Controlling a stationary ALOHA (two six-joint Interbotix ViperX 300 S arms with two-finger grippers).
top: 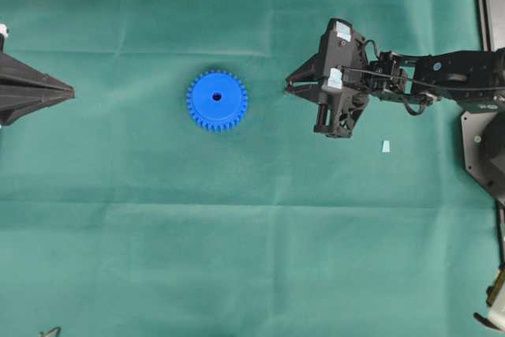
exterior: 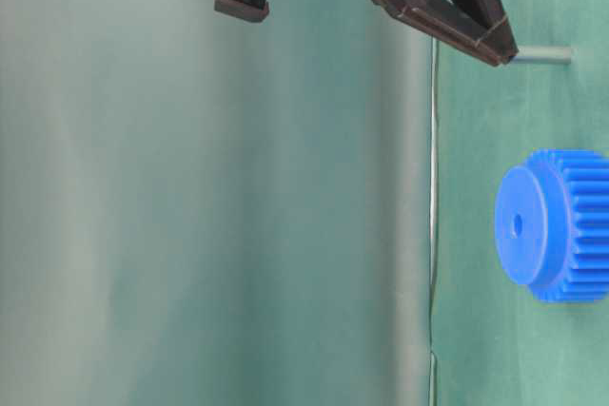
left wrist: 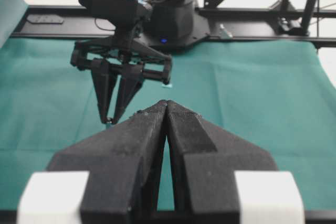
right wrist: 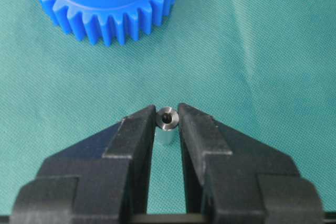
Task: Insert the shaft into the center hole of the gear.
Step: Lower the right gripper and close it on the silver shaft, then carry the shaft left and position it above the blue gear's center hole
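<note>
The right gripper [right wrist: 167, 121] has its jaws drawn in around the shaft [right wrist: 167, 128], a small silvery pin standing between the fingertips, each tip touching or just beside it, low over the green tabletop [top: 237, 258]. Ahead of the tips in the wrist view sits the gear [right wrist: 105, 1], flat on the cloth and apart from the gripper; overhead, its center hole [top: 216, 97] faces up, uncovered. A small pale scrap [top: 386, 146] lies near the right arm. The left gripper [left wrist: 166, 109], at the far left, has its jaws pressed together, holding nothing.
</note>
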